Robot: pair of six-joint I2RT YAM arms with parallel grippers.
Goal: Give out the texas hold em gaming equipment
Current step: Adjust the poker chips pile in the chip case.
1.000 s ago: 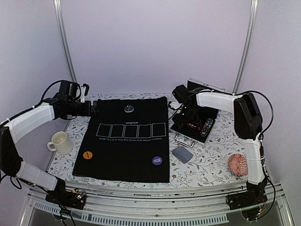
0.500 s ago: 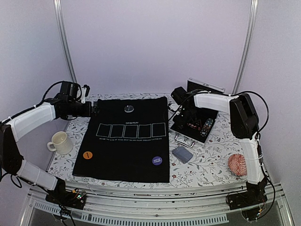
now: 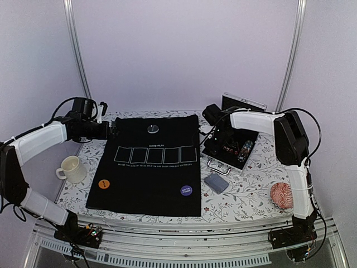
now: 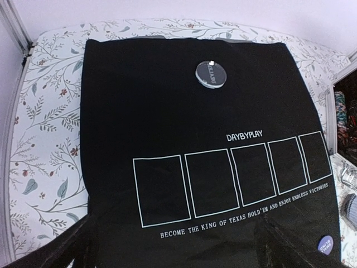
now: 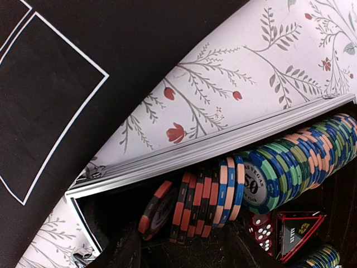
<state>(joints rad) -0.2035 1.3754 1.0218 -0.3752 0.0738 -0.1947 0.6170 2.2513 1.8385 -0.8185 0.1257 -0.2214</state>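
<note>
The right hand (image 5: 184,248), fingers apart, straddles the short row of chips (image 5: 192,206) lying along the case (image 5: 195,152) rim, directly beneath it.

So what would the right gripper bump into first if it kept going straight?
Probably the red-and-black poker chips standing on edge in the case, straight ahead of the right gripper; depth is unclear.

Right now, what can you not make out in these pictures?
Right wrist view: the dark fingertips of the right gripper blend into the dark case, so whether they grip the orange-and-black poker chips is unclear.
Top view: the print on the orange round disc is too small to read.
Top view: the right arm hides most contents of the open black case.
</note>
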